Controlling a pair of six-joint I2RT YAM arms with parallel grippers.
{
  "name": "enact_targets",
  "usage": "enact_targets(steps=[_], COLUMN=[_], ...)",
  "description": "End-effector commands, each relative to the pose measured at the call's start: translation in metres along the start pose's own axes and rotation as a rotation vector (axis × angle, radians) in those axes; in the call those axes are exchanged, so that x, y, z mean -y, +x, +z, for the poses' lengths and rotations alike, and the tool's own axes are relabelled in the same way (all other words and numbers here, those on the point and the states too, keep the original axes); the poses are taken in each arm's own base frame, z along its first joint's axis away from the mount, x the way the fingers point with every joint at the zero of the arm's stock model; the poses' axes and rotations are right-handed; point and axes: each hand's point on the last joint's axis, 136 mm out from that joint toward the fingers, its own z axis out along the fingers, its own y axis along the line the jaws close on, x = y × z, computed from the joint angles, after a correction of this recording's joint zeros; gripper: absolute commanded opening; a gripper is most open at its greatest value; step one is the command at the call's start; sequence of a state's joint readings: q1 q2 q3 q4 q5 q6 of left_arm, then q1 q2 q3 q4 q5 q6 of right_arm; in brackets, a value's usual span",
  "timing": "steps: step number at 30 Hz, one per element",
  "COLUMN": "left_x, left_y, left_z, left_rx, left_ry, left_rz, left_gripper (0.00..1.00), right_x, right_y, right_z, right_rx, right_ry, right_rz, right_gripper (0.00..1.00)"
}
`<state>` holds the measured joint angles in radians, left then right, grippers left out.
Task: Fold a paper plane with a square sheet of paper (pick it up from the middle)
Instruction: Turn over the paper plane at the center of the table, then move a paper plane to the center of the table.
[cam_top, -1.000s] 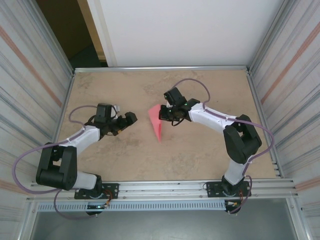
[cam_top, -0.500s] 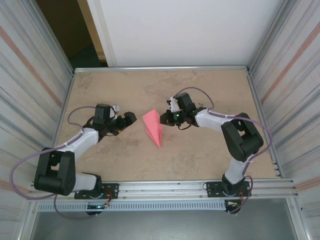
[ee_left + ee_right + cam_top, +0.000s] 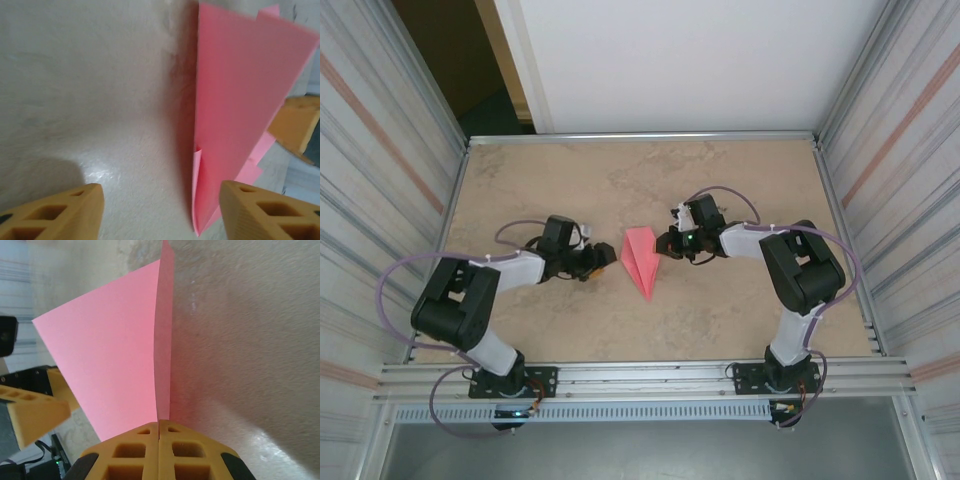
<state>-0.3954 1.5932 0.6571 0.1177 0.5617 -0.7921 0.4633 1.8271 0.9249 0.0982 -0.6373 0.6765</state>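
Note:
The square sheet of paper [image 3: 642, 258] is pink-red and folded into a pointed wedge, its tip toward the near edge, in the middle of the table. My right gripper [image 3: 663, 245] is at its right side. In the right wrist view that gripper [image 3: 158, 426] is shut on the sheet's creased edge [image 3: 115, 355], one flap standing up from the table. My left gripper [image 3: 608, 262] sits just left of the wedge. In the left wrist view the left gripper [image 3: 160, 215] is open, and the sheet's [image 3: 240, 100] narrow end lies just inside its right finger [image 3: 270, 210].
The tan table [image 3: 740, 310] has free room toward the back and between the arms. Corrugated walls [image 3: 380, 200] close in left and right, a white panel [image 3: 680, 60] stands at the back, and a metal rail [image 3: 640, 375] runs along the near edge.
My left gripper has moved right, up to the wedge, and its jaws have narrowed. The right gripper has shifted slightly right and nearer with the sheet, turning its tip.

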Motion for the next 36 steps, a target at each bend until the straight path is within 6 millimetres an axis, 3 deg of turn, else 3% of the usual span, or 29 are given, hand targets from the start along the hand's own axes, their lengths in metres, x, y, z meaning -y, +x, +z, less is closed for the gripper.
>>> enact_targets(steps=[1, 8, 22, 28, 36], left_x=[0.024, 0.036, 0.032, 0.035, 0.023], left_y=[-0.002, -0.002, -0.014, -0.023, -0.022], left_z=[0.011, 0.025, 0.036, 0.024, 0.024], left_rx=[-0.028, -0.073, -0.107, -0.043, -0.004], left_ry=[0.07, 0.085, 0.005, -0.014, -0.036], left_rz=[0.034, 0.051, 0.055, 0.078, 0.033], left_gripper=[0.58, 0.47, 0.04, 0.02, 0.02], right_x=[0.007, 0.012, 0.013, 0.018, 0.028], right_y=[0.003, 0.004, -0.001, -0.009, -0.009], right_z=[0.002, 0.002, -0.006, -0.02, -0.022], right_rx=[-0.009, -0.01, 0.022, 0.074, 0.086], right_ry=[0.0, 0.012, 0.017, 0.035, 0.067], right_rz=[0.023, 0.032, 0.046, 0.062, 0.084], right_gripper=[0.0, 0.0, 0.0, 0.0, 0.0])
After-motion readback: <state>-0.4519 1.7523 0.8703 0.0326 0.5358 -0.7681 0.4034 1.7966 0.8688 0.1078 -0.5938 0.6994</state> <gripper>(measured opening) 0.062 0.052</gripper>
